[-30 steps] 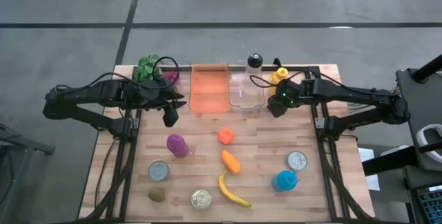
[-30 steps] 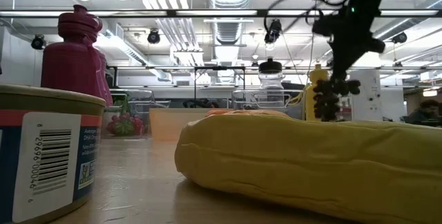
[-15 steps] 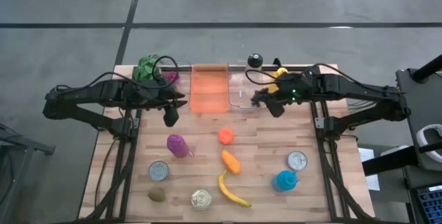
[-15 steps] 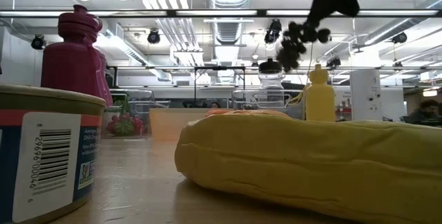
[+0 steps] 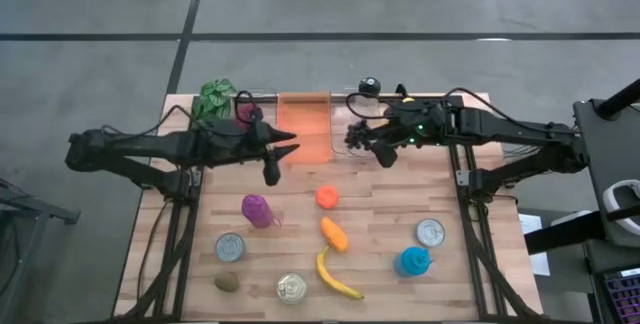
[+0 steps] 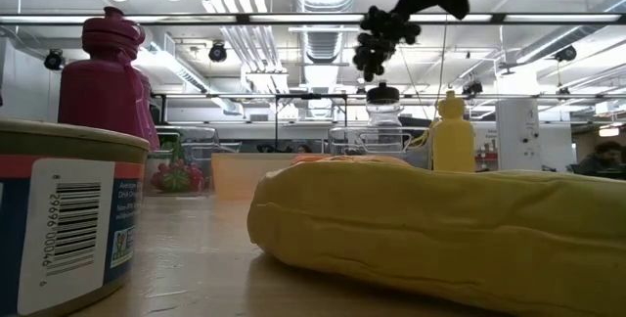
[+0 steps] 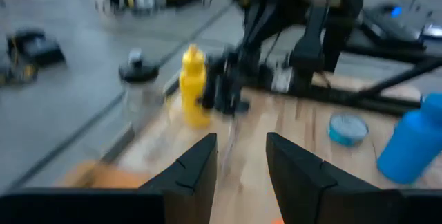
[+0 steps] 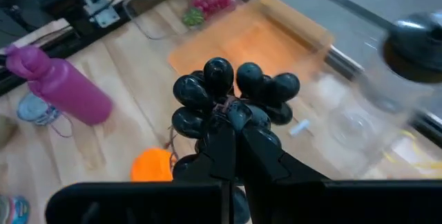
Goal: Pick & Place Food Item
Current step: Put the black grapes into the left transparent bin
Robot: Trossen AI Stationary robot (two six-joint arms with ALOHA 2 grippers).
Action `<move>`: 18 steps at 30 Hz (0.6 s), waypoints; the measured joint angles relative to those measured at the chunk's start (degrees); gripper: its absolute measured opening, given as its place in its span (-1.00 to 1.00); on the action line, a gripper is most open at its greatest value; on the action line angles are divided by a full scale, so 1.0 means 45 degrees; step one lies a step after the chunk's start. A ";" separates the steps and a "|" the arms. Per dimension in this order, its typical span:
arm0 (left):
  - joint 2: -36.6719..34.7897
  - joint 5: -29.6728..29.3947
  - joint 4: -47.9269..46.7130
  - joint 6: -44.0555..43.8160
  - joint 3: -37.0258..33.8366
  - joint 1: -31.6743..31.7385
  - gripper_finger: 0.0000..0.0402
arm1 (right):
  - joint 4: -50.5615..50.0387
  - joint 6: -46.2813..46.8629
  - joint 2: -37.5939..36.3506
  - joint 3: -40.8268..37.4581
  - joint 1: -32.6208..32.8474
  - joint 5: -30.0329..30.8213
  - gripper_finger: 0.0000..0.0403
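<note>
Your bunch of glossy black grapes (image 8: 231, 96) hangs above the clear container (image 5: 352, 129), pinched in the right gripper (image 5: 362, 136) on an outstretched arm, while the left gripper (image 5: 292, 142), fingers parted, hovers beside the orange tray (image 5: 303, 124).

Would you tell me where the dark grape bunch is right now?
The dark grape bunch hangs from the right claw, shut on it, above the clear container at the table's far edge, beside the orange tray.

Right hand (image 5: 372, 144) holds dark grapes (image 5: 357, 133) above a clear container (image 5: 352, 116) at the tabletop's (image 5: 400, 214) far edge; left hand (image 5: 290, 143) hovers by an orange tray (image 5: 305, 114).
</note>
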 joint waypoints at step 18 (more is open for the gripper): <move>0.2637 -0.0004 0.3091 0.0532 -0.0558 0.0083 -0.35 | 0.3125 -0.0706 0.2390 -0.0006 0.0024 -0.2105 -0.96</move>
